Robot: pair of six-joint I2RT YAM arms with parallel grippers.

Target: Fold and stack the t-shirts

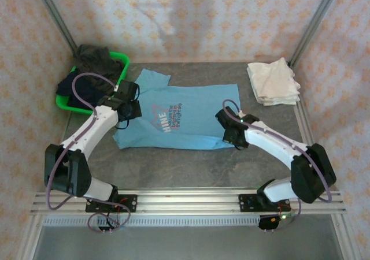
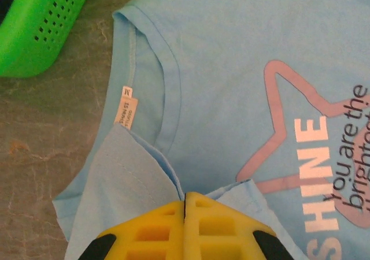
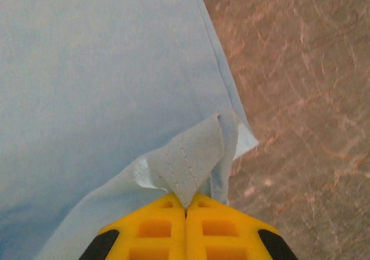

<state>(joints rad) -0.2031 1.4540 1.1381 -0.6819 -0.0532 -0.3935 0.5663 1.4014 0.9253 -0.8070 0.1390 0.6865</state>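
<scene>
Obs.: blue t-shirt (image 1: pixel 179 112) lies spread flat mid-table (image 1: pixel 191 162), print side up, neck toward the left arm, hem toward the right. A stack of cream-white t-shirts (image 1: pixel 273 82), already folded, sits at the far right corner, well apart from it. A green basket (image 1: pixel 118 58) at the far left holds dark clothes.

Left gripper (image 2: pixel 185 199): jaws pressed together on a raised pleat of blue cloth at the near shoulder, just beside the collar (image 2: pixel 167 81) and its neck label (image 2: pixel 126 107). Right gripper (image 3: pixel 186 205): jaws likewise closed, pinching the near corner of the hem (image 3: pixel 191 156), which peaks up off the table with the stitched edge showing.

Handling, judged: thin knit, light and limp. It tents at each pinch and has no stiffness of its own, so any unsupported span will sag and drag. The table looks matte, so expect some friction rather than a clean slide.

Grip points: both holds are on seamed edges (shoulder, hem corner), which seems sound, since doubled cloth is less likely to slip from the pads than a single layer.

Risk: uneven lift between the arms would skew the fold line; a shallow pinch could let the hem corner pull out.
</scene>
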